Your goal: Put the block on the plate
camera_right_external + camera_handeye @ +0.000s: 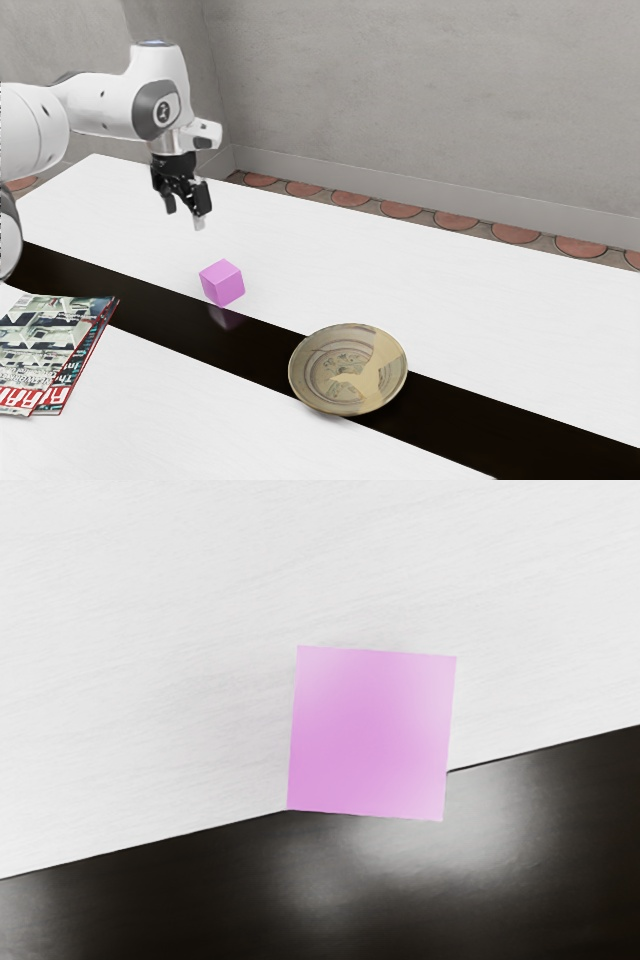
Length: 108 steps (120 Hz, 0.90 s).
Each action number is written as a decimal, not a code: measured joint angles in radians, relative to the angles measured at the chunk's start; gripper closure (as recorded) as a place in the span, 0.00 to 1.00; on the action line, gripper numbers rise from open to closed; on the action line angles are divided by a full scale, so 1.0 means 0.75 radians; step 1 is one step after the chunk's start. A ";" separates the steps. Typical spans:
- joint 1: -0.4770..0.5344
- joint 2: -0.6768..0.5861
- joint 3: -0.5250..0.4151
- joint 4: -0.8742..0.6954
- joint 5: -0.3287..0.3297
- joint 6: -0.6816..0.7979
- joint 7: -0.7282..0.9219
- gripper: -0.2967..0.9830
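The fingers (203, 197) stand released and parted above the bench (450, 300); the pink block (221, 284) sits apart from the patterned plate (322, 349), by the dark strip's (262, 346) edge

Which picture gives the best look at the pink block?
The wrist view: it shows the block large, from above, by the dark strip. The exterior view shows it smaller, but with its sides, apart from the plate.
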 joint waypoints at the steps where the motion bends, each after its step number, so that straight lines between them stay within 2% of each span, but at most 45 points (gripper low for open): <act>1: 0.000 0.003 0.000 -0.001 -0.001 0.002 0.002 0.23; 43: 0.006 0.128 -0.015 -0.008 -0.042 0.080 0.047 0.23; 108: 0.054 0.268 -0.091 0.016 -0.043 0.193 0.092 0.23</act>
